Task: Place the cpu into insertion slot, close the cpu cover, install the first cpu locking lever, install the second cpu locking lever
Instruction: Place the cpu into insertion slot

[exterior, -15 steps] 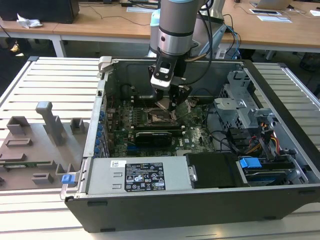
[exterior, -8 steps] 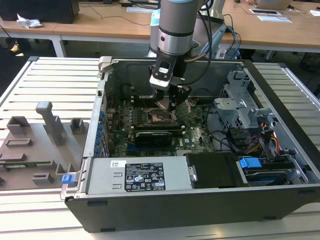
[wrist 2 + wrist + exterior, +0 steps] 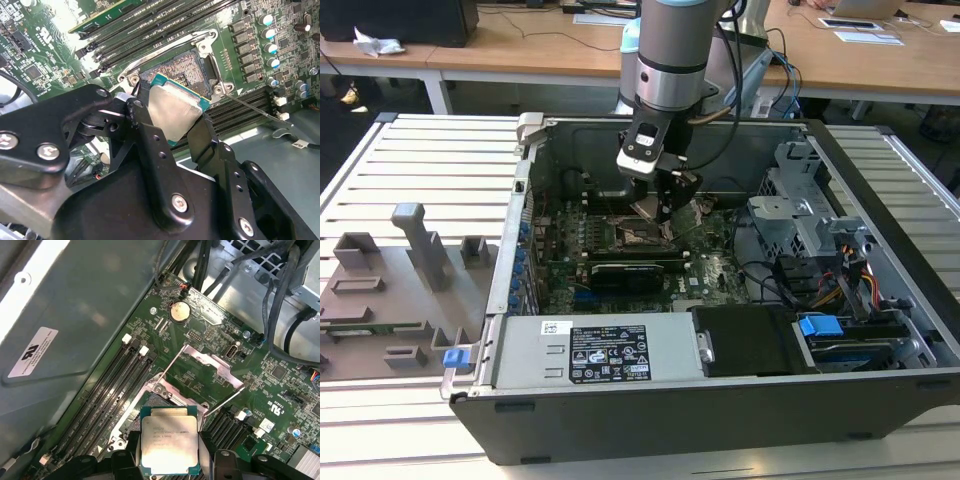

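Black metal gripper (image 3: 172, 120) clamping one silver-grey flat square cpu (image 3: 176, 107) between its fingers, just above one dark square insertion slot (image 3: 184, 69)

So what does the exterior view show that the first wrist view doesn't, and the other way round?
Exterior view: the whole open computer case, the robot arm reaching into it, and a grey parts tray on the exterior view's left. First wrist view: a close look at the cpu, the open cpu cover and a coin battery. Shared: the end effector and the green motherboard.
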`<state>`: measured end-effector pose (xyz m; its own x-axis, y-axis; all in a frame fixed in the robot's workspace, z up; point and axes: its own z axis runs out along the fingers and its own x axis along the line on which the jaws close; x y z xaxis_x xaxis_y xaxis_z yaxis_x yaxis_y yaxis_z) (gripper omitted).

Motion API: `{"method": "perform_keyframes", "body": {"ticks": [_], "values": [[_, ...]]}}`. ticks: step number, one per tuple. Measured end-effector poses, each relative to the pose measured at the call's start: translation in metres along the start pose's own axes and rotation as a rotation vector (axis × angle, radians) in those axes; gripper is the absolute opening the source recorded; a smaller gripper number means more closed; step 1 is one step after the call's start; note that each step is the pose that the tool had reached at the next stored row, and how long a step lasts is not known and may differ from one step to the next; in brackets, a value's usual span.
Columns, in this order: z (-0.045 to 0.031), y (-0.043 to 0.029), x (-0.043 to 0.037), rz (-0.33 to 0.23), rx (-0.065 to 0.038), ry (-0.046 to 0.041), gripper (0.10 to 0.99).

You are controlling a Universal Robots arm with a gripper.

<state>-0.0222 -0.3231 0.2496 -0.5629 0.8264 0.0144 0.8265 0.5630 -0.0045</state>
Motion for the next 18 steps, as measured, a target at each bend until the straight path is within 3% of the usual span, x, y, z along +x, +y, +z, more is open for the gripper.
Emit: {"method": "perform_keyframes", "body": {"ticks": [18], "values": [[0.0003, 0.0000, 0.0000, 0.089, -0.001, 0.0001, 0.541]]}}
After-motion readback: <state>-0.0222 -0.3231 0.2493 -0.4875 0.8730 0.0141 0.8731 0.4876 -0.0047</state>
